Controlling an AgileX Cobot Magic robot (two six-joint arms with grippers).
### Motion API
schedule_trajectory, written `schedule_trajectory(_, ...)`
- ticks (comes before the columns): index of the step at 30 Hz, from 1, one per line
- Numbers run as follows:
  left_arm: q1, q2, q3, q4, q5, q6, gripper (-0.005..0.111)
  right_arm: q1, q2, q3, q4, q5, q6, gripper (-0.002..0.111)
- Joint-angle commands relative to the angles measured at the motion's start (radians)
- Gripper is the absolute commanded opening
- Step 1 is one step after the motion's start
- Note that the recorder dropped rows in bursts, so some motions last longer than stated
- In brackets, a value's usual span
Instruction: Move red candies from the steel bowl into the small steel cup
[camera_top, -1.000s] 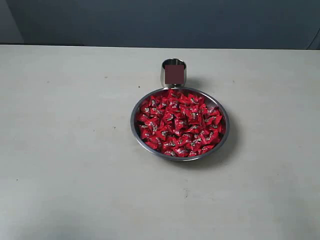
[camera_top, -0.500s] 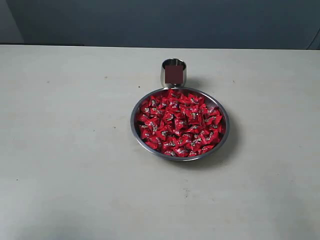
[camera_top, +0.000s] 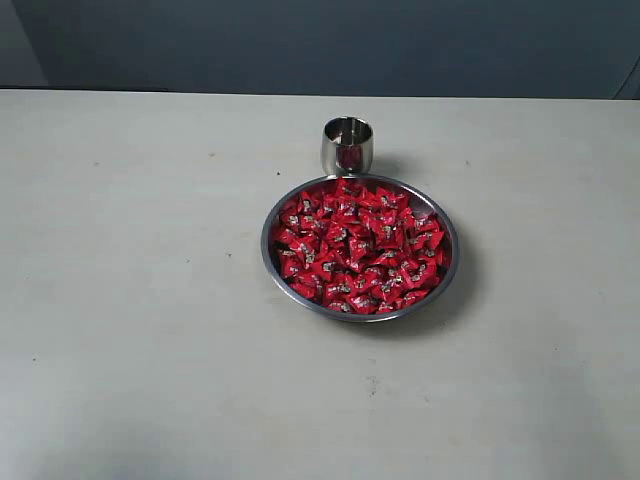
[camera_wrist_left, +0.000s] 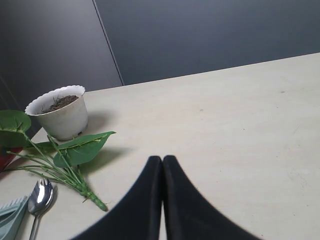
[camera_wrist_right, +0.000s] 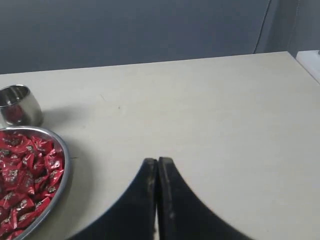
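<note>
Red candies (camera_top: 360, 248) fill the steel bowl (camera_top: 266, 250), which sits on the table (camera_top: 130, 300). Their wrappers carry small white-and-dark marks, too small to read. Small steel cup (camera_top: 347, 146) stands upright just beside the bowl's far rim. Left gripper (camera_wrist_left: 162, 159) and right gripper (camera_wrist_right: 158, 161) each have their fingertips pressed together, gripping nothing. The right one is well apart from the bowl.

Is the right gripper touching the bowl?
Apart. The right wrist view shows bare table between the shut right gripper and the bowl.
</note>
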Motion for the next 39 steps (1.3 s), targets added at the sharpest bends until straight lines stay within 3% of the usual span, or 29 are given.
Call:
schedule_trajectory(1, -0.003, -0.004, 0.001, 0.005, -0.011, -0.004, 0.0, -0.006, 0.004, -0.005, 0.001, -0.019, 0.0, -0.001)
schedule_trajectory(8, -0.003, -0.004, 0.001, 0.005, -0.011, -0.004, 0.0, -0.001, 0.004, -0.005, 0.007, -0.084, 0.003, -0.001)
schedule_trajectory(17, -0.003, -0.004, 0.001, 0.005, -0.011, -0.004, 0.0, 0.078, 0.071, -0.015, 0.172, -0.052, 0.007, -0.001)
schedule_trajectory(26, -0.003, -0.004, 0.001, 0.005, -0.011, -0.004, 0.0, 0.177, 0.376, -0.151, 0.321, 0.05, -0.269, -0.001)
schedule_trajectory(36, -0.003, -0.004, 0.001, 0.005, -0.011, -0.004, 0.0, 0.235, 0.826, -0.426, 0.59, 0.249, -0.556, -0.001)
schedule_trajectory(39, -0.003, -0.004, 0.001, 0.005, -0.011, -0.004, 0.0, 0.235, 0.959, -0.521, 0.637, 0.344, -0.618, 0.008)
